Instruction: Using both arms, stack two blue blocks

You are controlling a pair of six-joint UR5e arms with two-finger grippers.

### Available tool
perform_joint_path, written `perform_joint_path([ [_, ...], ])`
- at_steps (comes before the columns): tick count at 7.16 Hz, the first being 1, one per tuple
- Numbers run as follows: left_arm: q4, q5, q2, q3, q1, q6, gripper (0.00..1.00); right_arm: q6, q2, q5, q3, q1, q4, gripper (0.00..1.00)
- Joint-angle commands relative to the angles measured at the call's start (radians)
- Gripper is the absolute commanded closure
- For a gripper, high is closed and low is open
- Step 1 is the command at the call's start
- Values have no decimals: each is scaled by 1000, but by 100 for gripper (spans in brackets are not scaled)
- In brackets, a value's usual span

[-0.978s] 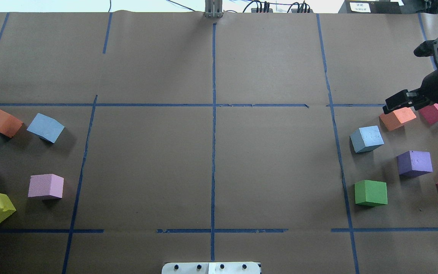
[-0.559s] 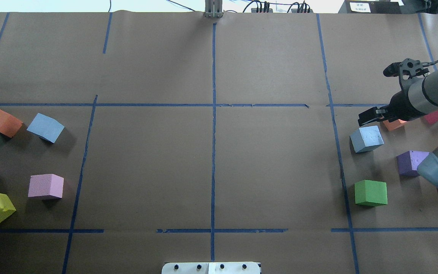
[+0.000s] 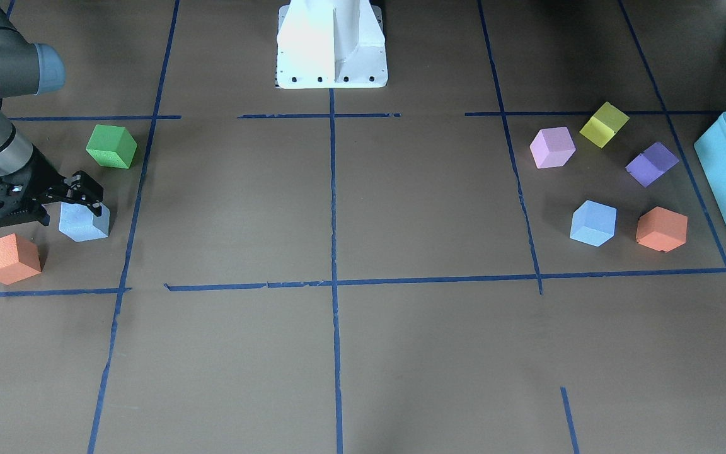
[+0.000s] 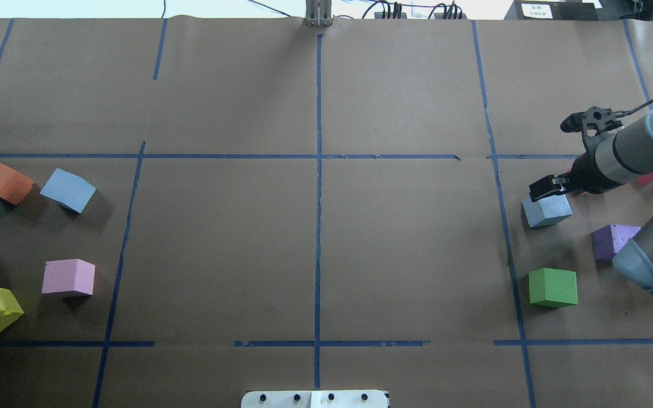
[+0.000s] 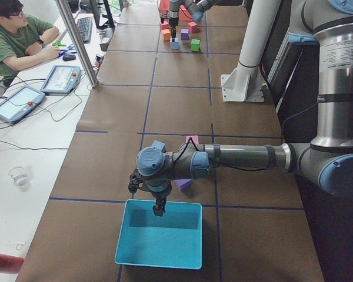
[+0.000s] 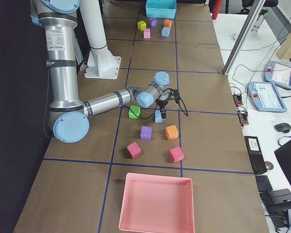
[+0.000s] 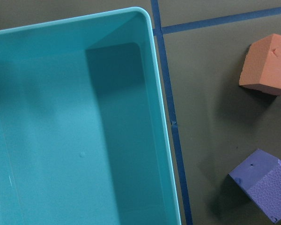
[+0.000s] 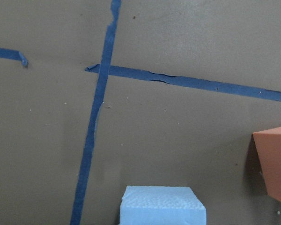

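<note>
Pre-grasp: right tool [image 3: 67, 205] wide, just above right blue block [image 3: 84, 222] on bench [image 4: 406, 255], next drop and close; left tool [image 5: 157, 208] over teal box [image 5: 159, 235], state can't tell, left blue block [image 4: 67, 190] untouched.

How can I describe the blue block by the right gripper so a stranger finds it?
In the overhead view, look right of the right-hand tape line. Among the cubes there, the blue block sits at the left, beyond the green cube. It is the only pale blue one, under the right gripper.
</note>
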Motion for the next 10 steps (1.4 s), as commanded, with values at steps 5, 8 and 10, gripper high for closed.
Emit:
perform_joint_path([
  [5, 0, 0, 0, 0, -1, 0, 0, -2, 11, -22, -70, -71, 0, 42],
  [8, 0, 0, 0, 0, -1, 0, 0, 30, 84, -19, -38, -71, -16, 94],
  [10, 0, -2, 0, -3, -1, 0, 0, 200, 322, -43, -50, -125, -193, 95],
])
